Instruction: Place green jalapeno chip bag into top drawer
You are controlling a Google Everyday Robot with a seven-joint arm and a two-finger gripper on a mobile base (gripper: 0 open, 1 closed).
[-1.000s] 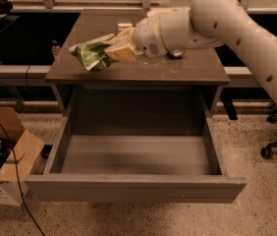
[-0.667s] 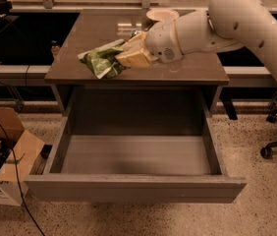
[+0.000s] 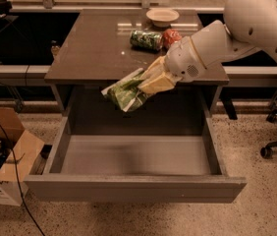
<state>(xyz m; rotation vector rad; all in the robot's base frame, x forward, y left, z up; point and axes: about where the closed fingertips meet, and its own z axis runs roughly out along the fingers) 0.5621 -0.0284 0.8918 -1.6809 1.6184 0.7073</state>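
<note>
And the arm has swung out: a moment ago the green jalapeno chip bag (image 3: pixel 125 94) was up over the bench (image 3: pixel 89 53), behind the top drawer (image 3: pixel 133 187), and now it hangs in the air past the bench's front edge, above the rear part of the open drawer and clear of its floor. The gripper (image 3: pixel 147 82) has come forward with it and sits above the drawer's back right area, its pale fingers (image 3: pixel 157 80) pinched on the bag's upper right end. The bag's long axis runs on a slant, high end at the gripper, low end pointing down and left toward the drawer's back left corner. Drawer stands pulled fully out, same as before. Back beyond the drawer, on the bench top, a green soda can (image 3: pixel 146 39) lies on its side, with a bowl (image 3: pixel 162 16) farther behind it.
</note>
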